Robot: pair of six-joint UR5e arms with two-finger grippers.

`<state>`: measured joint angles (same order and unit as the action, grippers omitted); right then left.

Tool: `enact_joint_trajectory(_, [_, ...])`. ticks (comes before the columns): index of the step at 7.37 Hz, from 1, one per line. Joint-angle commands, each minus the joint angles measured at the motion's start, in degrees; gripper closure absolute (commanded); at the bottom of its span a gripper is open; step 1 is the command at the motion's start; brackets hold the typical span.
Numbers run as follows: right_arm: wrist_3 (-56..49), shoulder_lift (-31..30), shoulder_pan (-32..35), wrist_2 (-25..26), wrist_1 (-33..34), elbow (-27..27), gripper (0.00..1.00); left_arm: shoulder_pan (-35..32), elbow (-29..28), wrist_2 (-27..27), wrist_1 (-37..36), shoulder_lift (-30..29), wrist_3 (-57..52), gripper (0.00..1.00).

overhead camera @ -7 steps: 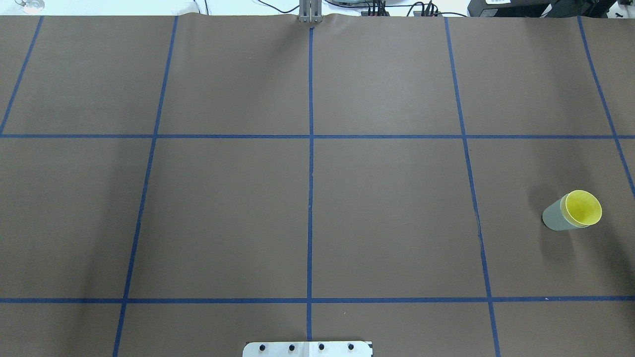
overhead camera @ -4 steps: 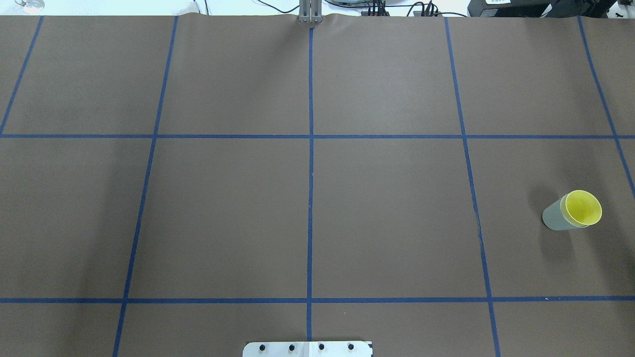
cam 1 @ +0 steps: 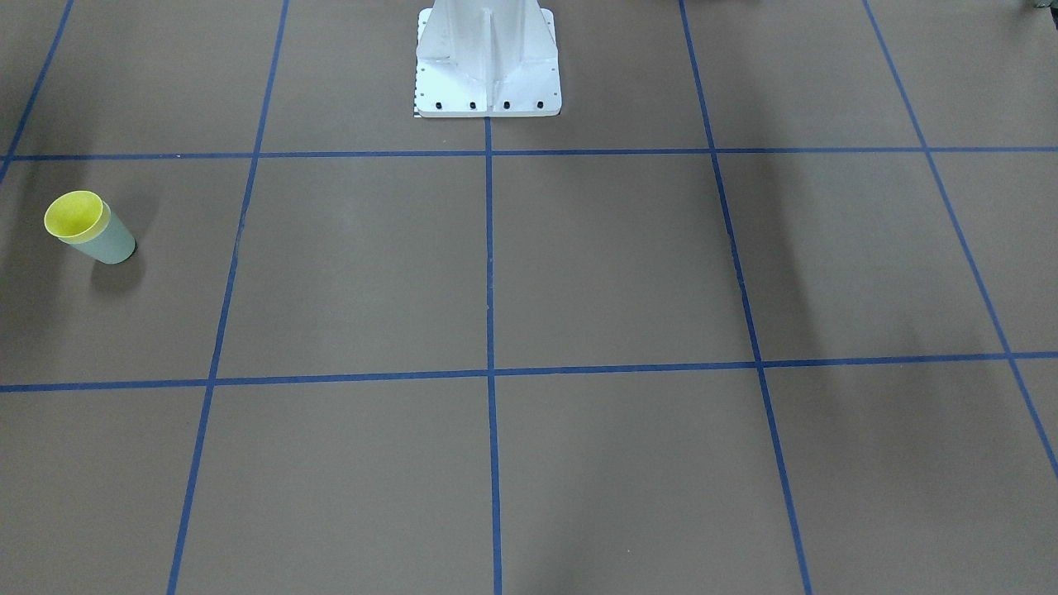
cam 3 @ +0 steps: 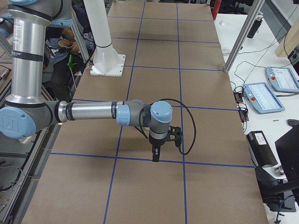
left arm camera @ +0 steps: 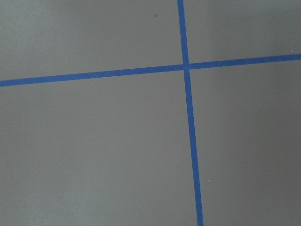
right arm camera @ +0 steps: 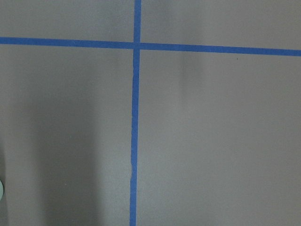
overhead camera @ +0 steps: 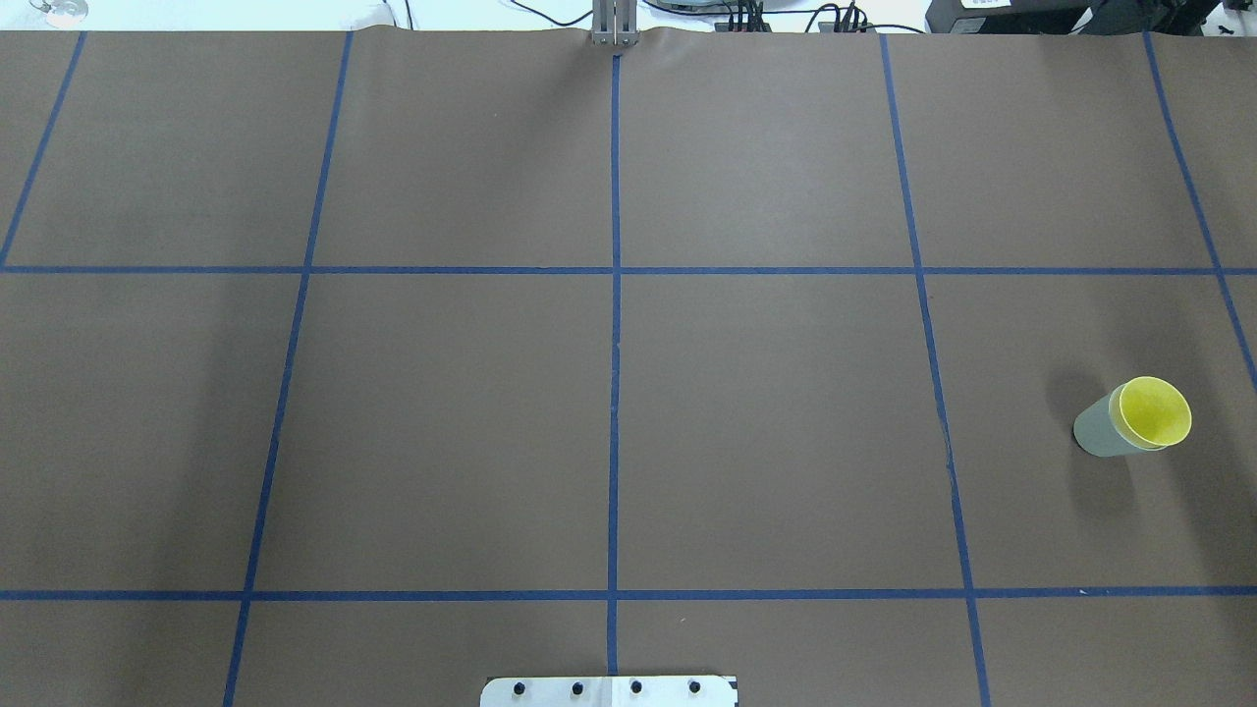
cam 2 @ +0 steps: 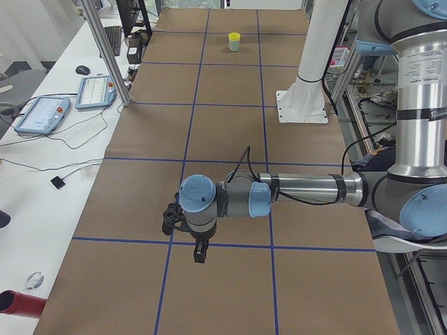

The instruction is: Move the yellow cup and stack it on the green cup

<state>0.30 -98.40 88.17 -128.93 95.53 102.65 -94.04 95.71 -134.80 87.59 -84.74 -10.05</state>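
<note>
Nearest in the left side view, the left gripper point(cam 2: 198, 251) is seen hanging over a blue tape crossing on the desk point(overhead camera: 766, 412), with nothing visible in it. Whether it is open or closed cannot be told from this view.

The right gripper point(cam 3: 156, 155) is seen only in the right side view, well above the desk. Its opening cannot be told either, and no object is seen in it. Both wrist views show only brown desk and tape, but for a sliver of the green cup at the left edge of the right one.

Farthest from the left arm, at the desk's end on the robot's right, the yellow cup point(overhead camera: 1154, 409) is found seated inside the green cup point(overhead camera: 1095, 432), with only its rim showing above it. The pair stands upright, mouth up, long axis vertical.

Judgement: the stack appears made. If any correction is needed, the right arm is taken as the nearer one, and the approach would be from above along that vertical axis.
</note>
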Motion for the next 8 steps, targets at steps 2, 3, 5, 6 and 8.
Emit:
enact_joint_trajectory(2, [0.0,-0.4,0.0,-0.1,0.0,-0.1,0.00,0.0,0.3,0.2,0.4,0.5,0.2,0.00])
enact_joint_trajectory(3, [0.0,-0.4,0.0,0.0,0.0,-0.1,0.00,0.0,0.1,0.7,0.4,0.5,0.2,0.00])
enact_joint_trajectory(5, [0.0,-0.4,0.1,0.0,0.0,-0.2,0.00,-0.1,0.0,0.7,0.4,0.5,0.2,0.00])
enact_joint_trajectory(6, [0.0,-0.5,0.1,0.0,0.0,-0.3,0.00,-0.1,-0.1,0.7,0.4,0.5,0.2,0.00])
enact_joint_trajectory(8, [0.0,-0.7,0.1,-0.1,0.0,-0.3,0.00,-0.1,0.0,2.1,0.4,0.5,0.2,0.00])
